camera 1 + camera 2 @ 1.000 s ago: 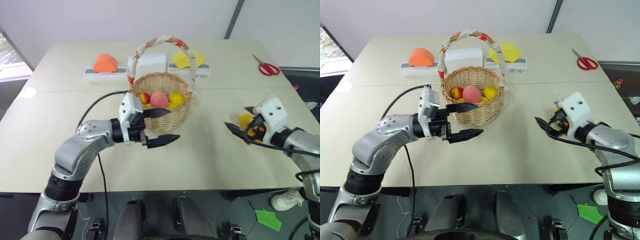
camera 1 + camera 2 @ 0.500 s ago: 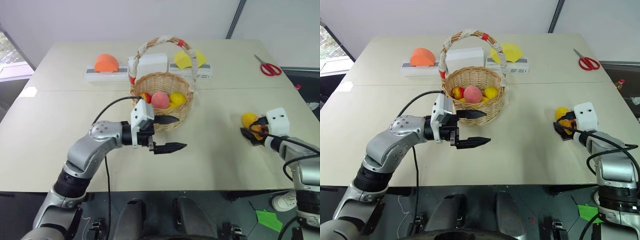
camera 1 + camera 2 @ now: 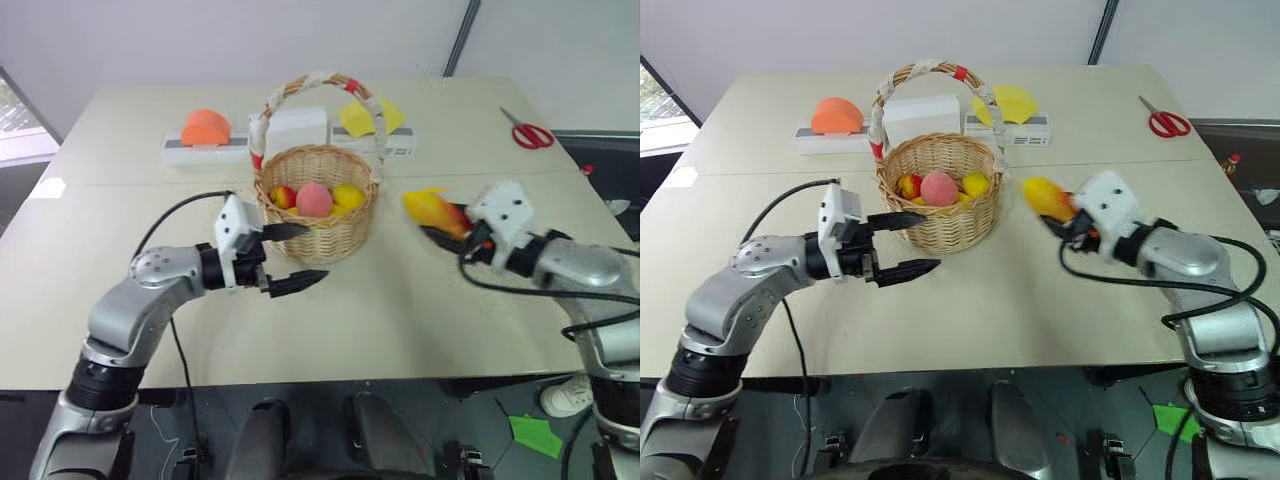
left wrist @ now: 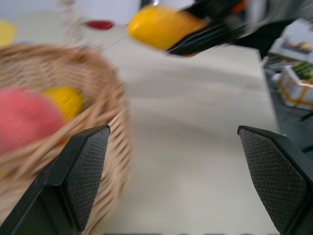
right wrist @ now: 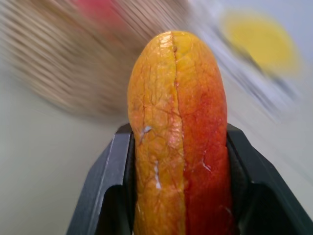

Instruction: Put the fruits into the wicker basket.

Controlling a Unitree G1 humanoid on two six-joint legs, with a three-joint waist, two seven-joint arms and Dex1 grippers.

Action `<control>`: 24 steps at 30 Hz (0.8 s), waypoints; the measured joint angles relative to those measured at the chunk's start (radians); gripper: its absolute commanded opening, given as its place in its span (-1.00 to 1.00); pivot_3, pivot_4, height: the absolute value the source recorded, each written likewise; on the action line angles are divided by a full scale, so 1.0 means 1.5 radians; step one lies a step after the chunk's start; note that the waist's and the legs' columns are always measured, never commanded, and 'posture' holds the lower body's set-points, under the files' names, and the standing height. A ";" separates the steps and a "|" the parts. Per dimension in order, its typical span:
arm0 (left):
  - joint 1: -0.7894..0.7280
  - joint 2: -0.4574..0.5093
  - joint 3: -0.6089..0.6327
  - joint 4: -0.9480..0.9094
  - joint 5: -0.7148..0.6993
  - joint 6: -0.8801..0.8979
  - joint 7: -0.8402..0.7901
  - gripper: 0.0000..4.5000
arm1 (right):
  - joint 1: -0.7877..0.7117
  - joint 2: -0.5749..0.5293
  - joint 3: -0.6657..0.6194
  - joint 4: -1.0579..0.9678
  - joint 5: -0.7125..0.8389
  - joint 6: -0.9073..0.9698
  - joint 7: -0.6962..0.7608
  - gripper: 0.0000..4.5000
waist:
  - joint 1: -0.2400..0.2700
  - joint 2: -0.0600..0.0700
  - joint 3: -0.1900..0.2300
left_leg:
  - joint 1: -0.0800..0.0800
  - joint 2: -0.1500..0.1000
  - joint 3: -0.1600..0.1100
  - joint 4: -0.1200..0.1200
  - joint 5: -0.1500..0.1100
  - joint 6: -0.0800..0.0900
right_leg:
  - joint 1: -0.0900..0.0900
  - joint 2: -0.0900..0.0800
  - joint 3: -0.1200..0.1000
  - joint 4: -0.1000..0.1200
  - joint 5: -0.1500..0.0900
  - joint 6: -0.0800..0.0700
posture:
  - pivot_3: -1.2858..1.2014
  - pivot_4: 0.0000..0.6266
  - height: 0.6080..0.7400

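Moved since a second ago: right gripper point(image 3: 440, 222), formerly raised at the right side of the table point(image 3: 400, 310) with jaws spread above the mango point(image 3: 432, 208), has risen and swung left, now clenched on that fruit and holding it in the air just right of the wicker basket point(image 3: 318, 200). Left gripper point(image 3: 290, 256) has drifted slightly left; fingers remain spread wide, nothing between them, one tip by the basket's near-left wall.

Wicker basket: centre of table, handle upright. Contents: peach point(image 3: 315, 199) in the middle, lemon point(image 3: 348, 195) to its right, a red-and-yellow fruit point(image 3: 284, 196) to its left (kind cannot be told).

Mango: pinched lengthwise between both right fingers point(image 5: 110, 196), yellow-orange one side, red the other.

Far row, behind basket: orange half-dome point(image 3: 204, 127) on grey block, white box point(image 3: 295, 124), yellow half-dome point(image 3: 362, 116) on white block.

Far right: red scissors point(image 3: 528, 133).
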 measured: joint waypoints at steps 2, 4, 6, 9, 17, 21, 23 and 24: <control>0.006 0.006 0.017 -0.001 0.000 -0.004 0.001 1.00 | -0.075 0.045 0.061 0.018 -0.014 -0.002 -0.011 -0.31 | 0.004 0.000 0.000 | 0.000 0.000 -0.001 0.000 0.000 0.000 | 0.000 0.000 -0.001 0.000 0.000 0.000 | 0.03 -0.52 1.00; 0.016 0.008 0.024 -0.004 0.000 -0.005 0.008 1.00 | -0.146 0.092 0.102 0.081 -0.048 -0.005 -0.044 -0.31 | 0.007 0.000 0.000 | -0.001 -0.001 -0.002 0.000 0.000 -0.001 | 0.000 -0.001 -0.001 0.001 0.000 0.000 | 0.03 -0.52 1.00; 0.021 0.006 0.026 -0.009 -0.001 -0.004 0.018 1.00 | -0.196 0.134 0.120 0.154 -0.080 -0.004 -0.083 -0.31 | 0.012 -0.001 0.000 | -0.002 -0.001 -0.002 0.000 0.000 -0.001 | -0.001 -0.002 -0.001 0.000 0.000 0.000 | 0.03 -0.52 1.00; 0.038 0.004 0.035 -0.038 -0.003 0.000 0.036 1.00 | -0.261 0.192 0.136 0.278 -0.113 -0.005 -0.122 -0.31 | 0.012 -0.001 0.000 | -0.003 -0.002 -0.001 -0.001 0.000 -0.001 | -0.002 -0.003 -0.001 0.000 0.000 0.000 | 0.03 -0.52 1.00; 0.066 0.003 0.050 -0.062 -0.018 0.002 0.071 1.00 | -0.290 0.221 0.140 0.378 -0.149 -0.075 -0.143 0.99 | 0.019 -0.001 0.000 | -0.003 -0.001 -0.001 -0.001 0.000 -0.001 | -0.003 -0.003 -0.001 0.000 0.000 0.000 | 0.03 -0.52 1.00; 0.064 0.004 0.056 -0.062 -0.028 0.002 0.073 1.00 | -0.247 0.192 0.115 0.243 -0.105 -0.091 -0.086 0.99 | 0.021 -0.001 0.000 | -0.003 -0.001 -0.001 -0.001 0.000 0.000 | -0.003 -0.003 -0.001 0.000 0.000 0.000 | 0.03 -0.52 1.00; 0.064 0.004 0.058 -0.061 -0.029 0.001 0.073 1.00 | -0.182 0.158 0.085 0.151 -0.059 -0.073 -0.049 0.99 | 0.027 -0.001 0.000 | -0.004 -0.002 -0.002 -0.001 0.000 0.000 | -0.002 -0.004 -0.002 -0.002 0.000 0.000 | 0.03 -0.52 1.00; 0.063 0.003 0.060 -0.058 -0.029 0.001 0.073 1.00 | -0.152 0.144 0.071 0.116 -0.035 -0.057 -0.036 0.99 | 0.027 -0.001 0.000 | -0.004 -0.002 -0.002 -0.001 0.000 0.000 | -0.001 -0.004 -0.002 -0.002 0.000 0.000 | 0.03 -0.52 1.00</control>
